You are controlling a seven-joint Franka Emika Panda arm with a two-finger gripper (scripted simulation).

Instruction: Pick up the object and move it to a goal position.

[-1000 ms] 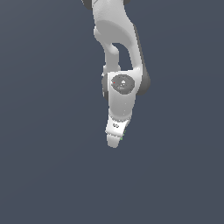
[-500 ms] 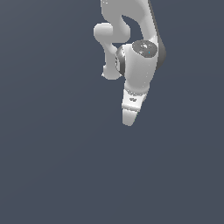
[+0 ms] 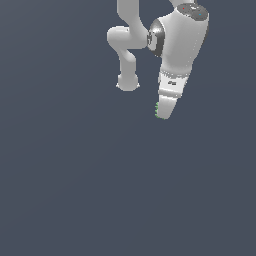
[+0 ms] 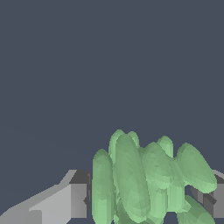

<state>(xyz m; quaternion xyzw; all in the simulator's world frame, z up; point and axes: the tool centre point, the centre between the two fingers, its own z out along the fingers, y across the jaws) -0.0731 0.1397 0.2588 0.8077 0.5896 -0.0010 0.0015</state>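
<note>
The object (image 4: 144, 179) is a bright-green lumpy cluster held between my gripper's two fingers in the wrist view, one finger (image 4: 65, 201) on one side and the other finger (image 4: 209, 194) on the opposite side. In the exterior view my white gripper (image 3: 163, 113) points down from the arm at the upper right, and only a thin green edge of the object (image 3: 157, 110) shows at its tip. The gripper is shut on the object and held above the dark grey floor.
The white robot arm (image 3: 177, 40) and its base column (image 3: 127, 55) fill the top of the exterior view. A plain dark grey surface (image 3: 75, 190) lies everywhere else.
The arm has swung toward the exterior view's right and upward, carrying the gripper with it. The green object now shows at the gripper's tip.
</note>
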